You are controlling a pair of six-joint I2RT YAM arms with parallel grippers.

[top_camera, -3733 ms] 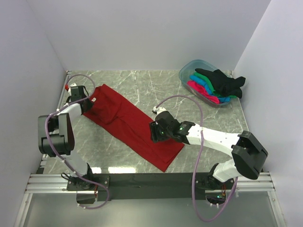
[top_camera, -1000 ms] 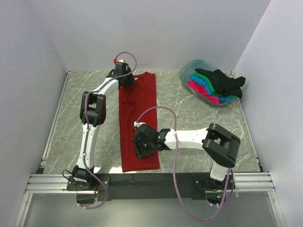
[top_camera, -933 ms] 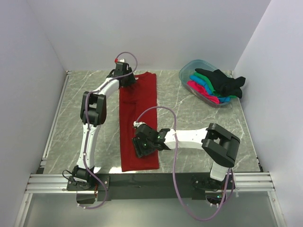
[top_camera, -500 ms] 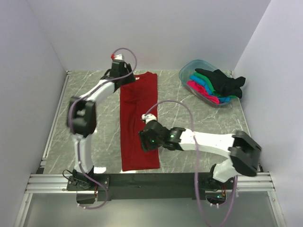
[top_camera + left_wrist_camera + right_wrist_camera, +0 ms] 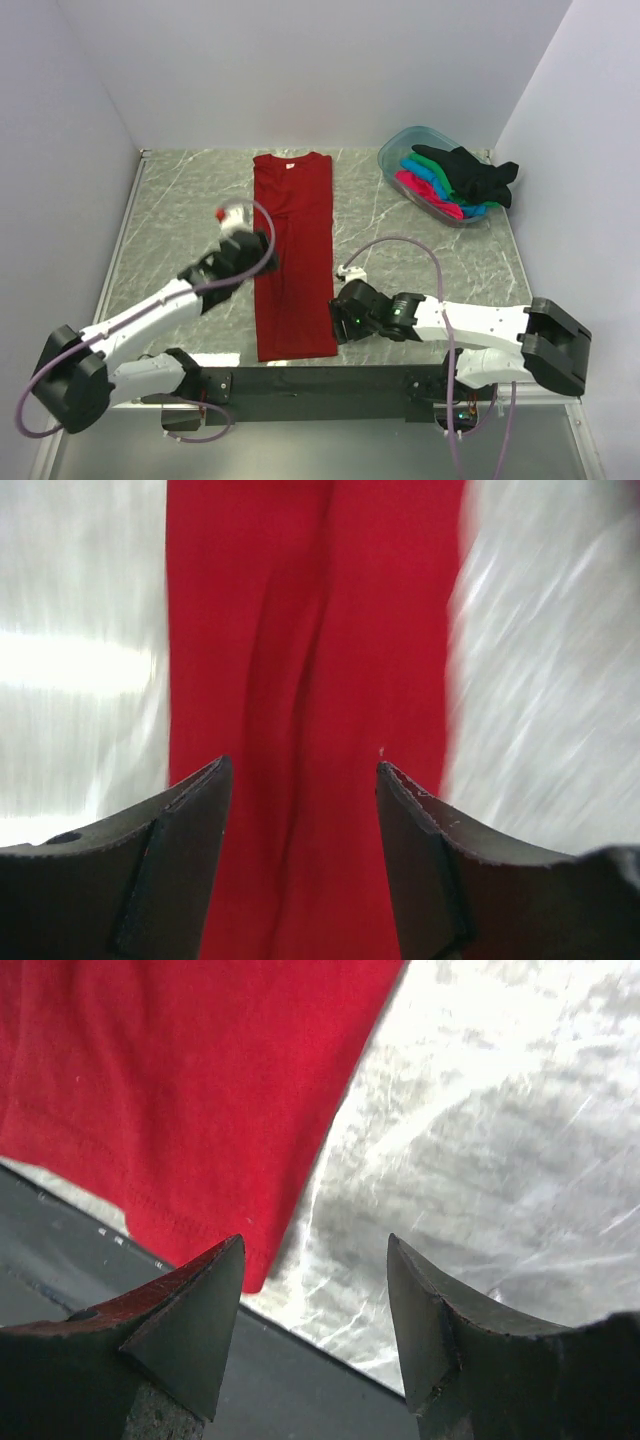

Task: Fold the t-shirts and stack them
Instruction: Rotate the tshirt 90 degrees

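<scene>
Left pincer (image 5: 300, 770): my jaws stood apart, gripping nothing.
Right pincer (image 5: 315, 1245): my jaws were parted too, and empty.
Dark red t-shirt (image 5: 292, 250): it lay flat as a long folded strip, below and ahead of my left jaws, both long edges showing outside the fingers. Its hemmed near corner sat ahead-left of my right jaws.
Edges: the hem stopped just short of the black rail (image 5: 330, 380).
Open room: bare marble table (image 5: 180, 200) flanked the strip on both sides.
Other shirts: the black t-shirt (image 5: 470, 172), green t-shirt (image 5: 430, 170), pink t-shirt (image 5: 420, 188) and blue t-shirt (image 5: 470, 212) were piled in the clear tub (image 5: 400, 150), well beyond my right jaws.
</scene>
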